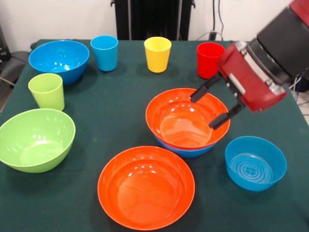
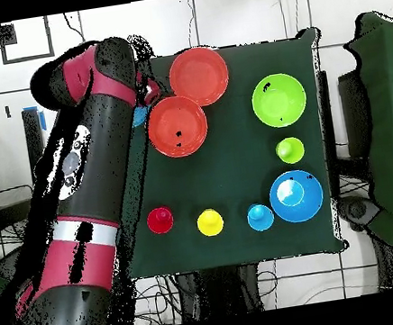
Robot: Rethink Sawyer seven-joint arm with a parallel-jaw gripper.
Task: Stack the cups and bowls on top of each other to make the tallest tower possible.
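An orange bowl sits nested in a deep blue bowl at the table's middle, a two-piece tower; it also shows in the overhead view. My gripper is open and empty, tilted, with its black fingers over the right side of that orange bowl. A second orange bowl lies in front. A small blue bowl is at the right. The lime green bowl, green cup, deep blue bowl, blue cup, yellow cup and red cup stand apart.
The dark green table carries everything. The red cup stands just behind my gripper's red body. In the overhead view my arm covers the table's left edge and most of the small blue bowl.
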